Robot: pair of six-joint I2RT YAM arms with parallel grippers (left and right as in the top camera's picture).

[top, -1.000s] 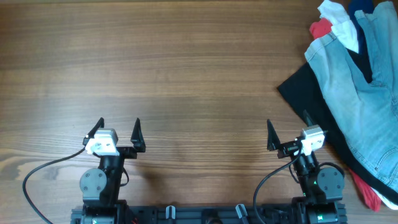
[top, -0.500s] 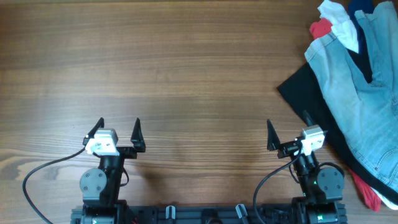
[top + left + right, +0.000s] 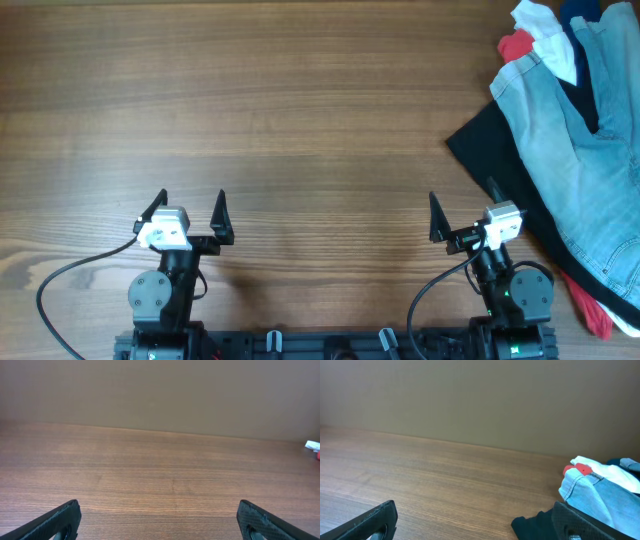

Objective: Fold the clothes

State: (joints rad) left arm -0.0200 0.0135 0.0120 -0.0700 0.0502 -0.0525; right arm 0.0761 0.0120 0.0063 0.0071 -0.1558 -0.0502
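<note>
The light blue denim shorts lie crumpled in a pile at the table's right edge, on top of other garments. They also show at the right of the right wrist view. My left gripper is open and empty near the front left of the table, far from the pile; its fingers frame bare wood in the left wrist view. My right gripper is open and empty near the front right, just left of the pile, with bare wood between its fingers.
A large black garment lies under the shorts, its corner nearest my right gripper. Red and white garments sit at the pile's far end, and red cloth pokes out at the front right. A wooden table spreads left.
</note>
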